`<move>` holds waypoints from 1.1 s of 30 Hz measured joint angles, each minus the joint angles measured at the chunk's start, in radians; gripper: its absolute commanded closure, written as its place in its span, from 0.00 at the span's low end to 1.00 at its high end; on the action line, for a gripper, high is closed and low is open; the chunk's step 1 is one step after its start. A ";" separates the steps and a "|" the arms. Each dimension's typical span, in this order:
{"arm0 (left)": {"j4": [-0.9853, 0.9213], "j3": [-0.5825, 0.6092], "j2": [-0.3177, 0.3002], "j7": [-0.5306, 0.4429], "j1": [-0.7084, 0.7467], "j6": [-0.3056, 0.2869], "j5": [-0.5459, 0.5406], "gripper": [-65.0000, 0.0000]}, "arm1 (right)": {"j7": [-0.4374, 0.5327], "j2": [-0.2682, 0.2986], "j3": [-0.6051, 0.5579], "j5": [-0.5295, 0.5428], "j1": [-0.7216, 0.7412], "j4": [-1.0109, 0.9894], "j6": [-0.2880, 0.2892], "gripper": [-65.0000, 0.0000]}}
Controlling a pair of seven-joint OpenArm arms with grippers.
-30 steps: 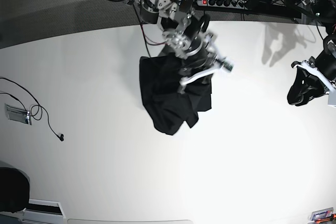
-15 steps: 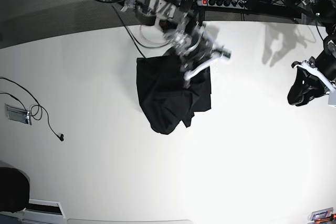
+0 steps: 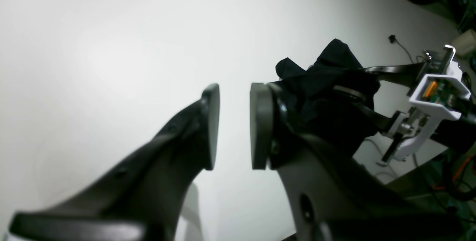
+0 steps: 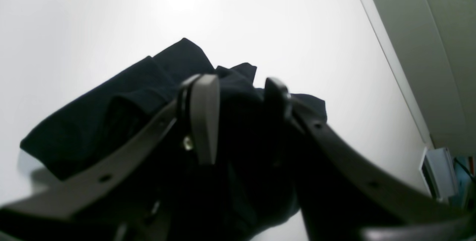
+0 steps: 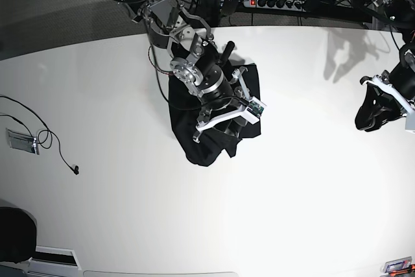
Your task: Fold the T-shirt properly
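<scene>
Two grippers in view. Right gripper (image 4: 238, 118) directly over T-shirt (image 5: 214, 118), fingers (image 4: 202, 118) parted by moderate gap, black cloth filling background behind them; cannot tell whether any fabric caught between pads. T-shirt crumpled in dark heap on white table (image 5: 292, 212), upper middle of base view, under right arm. Left gripper (image 5: 379, 109) well apart at table's far right edge, fingers (image 3: 210, 125) slightly parted, nothing between, only bare table behind gap. Thin black cable (image 5: 55, 144) near left edge.
</scene>
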 measured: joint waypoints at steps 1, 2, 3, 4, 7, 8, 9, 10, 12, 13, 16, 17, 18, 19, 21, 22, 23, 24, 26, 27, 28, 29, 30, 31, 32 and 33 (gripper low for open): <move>0.000 0.000 0.000 0.000 0.000 0.000 0.000 0.78 | -0.002 0.000 0.001 0.000 0.000 0.000 0.000 0.70; 0.000 0.000 0.000 0.000 0.000 0.000 0.000 0.78 | -0.002 0.000 0.001 0.000 0.000 0.000 0.000 0.70; 0.000 0.000 0.000 0.000 0.000 0.000 0.000 0.78 | 0.000 0.000 0.001 0.000 0.000 0.000 0.000 0.70; 0.000 0.000 0.000 0.000 0.000 0.000 0.000 0.78 | -0.001 0.000 0.001 0.000 0.000 0.003 0.000 0.70; 0.000 0.000 0.000 0.000 0.000 0.000 0.000 0.78 | -0.003 -0.003 -0.003 0.000 0.000 0.034 0.000 0.70; 0.000 0.000 0.000 0.000 0.003 0.000 0.000 0.78 | 0.000 -0.012 -0.003 0.013 0.002 0.036 -0.001 0.70; 0.000 0.000 0.000 0.000 0.003 0.000 0.000 0.78 | -0.004 -0.020 -0.002 0.044 0.005 0.036 0.000 0.70; 0.000 0.000 0.000 0.000 0.005 0.000 0.000 0.78 | -0.002 -0.026 0.002 0.081 0.005 0.035 0.000 0.70; 0.000 -0.001 0.000 0.019 0.006 0.000 0.000 0.78 | 0.001 -0.028 0.003 0.121 0.005 0.035 0.001 0.70; 0.000 -0.002 0.000 0.046 0.005 0.000 0.000 0.78 | 0.000 -0.027 0.003 0.135 0.003 0.035 0.000 0.70; 0.000 -0.003 0.000 0.063 0.004 0.000 -0.001 0.78 | -0.007 -0.025 0.003 0.140 0.002 0.035 0.000 0.70; 0.000 -0.003 0.000 0.063 0.003 0.000 0.000 0.78 | -0.007 -0.025 0.003 0.143 0.003 0.035 0.000 0.70; 0.000 -0.003 0.000 0.063 0.003 0.000 0.000 0.78 | -0.006 -0.025 0.003 0.151 0.003 0.035 0.000 0.70; 0.000 -0.003 0.000 0.063 0.003 0.000 -0.001 0.78 | -0.007 -0.025 0.003 0.151 0.002 0.035 0.000 0.70; 0.000 -0.003 0.000 0.063 0.003 0.000 -0.002 0.78 | -0.006 -0.024 0.003 0.151 0.002 0.035 0.000 0.70; 0.000 -0.003 0.000 0.064 0.003 0.000 -0.002 0.78 | -0.005 -0.022 0.003 0.150 0.002 0.035 0.000 0.70; 0.000 -0.003 0.000 0.063 0.003 0.000 -0.002 0.78 | 0.004 -0.011 0.006 0.151 0.002 0.035 0.000 0.70; 0.000 -0.003 0.000 0.063 0.003 0.000 -0.002 0.78 | 0.009 0.007 0.011 0.156 0.002 0.035 0.000 0.70; 0.000 -0.003 0.000 0.064 0.003 0.000 -0.002 0.78 | 0.001 0.049 0.025 0.154 0.001 0.035 0.000 0.70; 0.000 -0.003 0.000 0.063 0.003 0.000 -0.002 0.78 | -0.011 0.064 0.031 0.153 -0.001 0.035 0.000 0.70; 0.000 -0.003 0.000 0.063 0.003 0.000 -0.003 0.78 | -0.019 0.071 0.036 0.143 0.000 0.033 -0.001 0.70; 0.000 -0.003 0.000 0.063 0.003 0.000 -0.004 0.78 | -0.017 0.075 0.036 0.140 0.003 0.032 -0.001 0.70; 0.000 -0.003 0.000 0.064 0.003 0.000 -0.003 0.78 | -0.007 0.079 0.035 0.150 0.006 0.032 -0.001 0.70; 0.000 -0.003 0.000 0.064 0.004 0.000 -0.002 0.78 | 0.006 0.082 0.031 0.157 0.006 0.032 0.000 0.70; 0.000 -0.003 0.000 0.063 0.005 0.000 -0.002 0.78 | 0.005 0.084 0.027 0.158 0.006 0.032 0.000 0.70; 0.000 -0.003 0.000 0.064 0.005 0.000 -0.003 0.78 | 0.004 0.086 0.027 0.158 0.005 0.032 0.003 0.70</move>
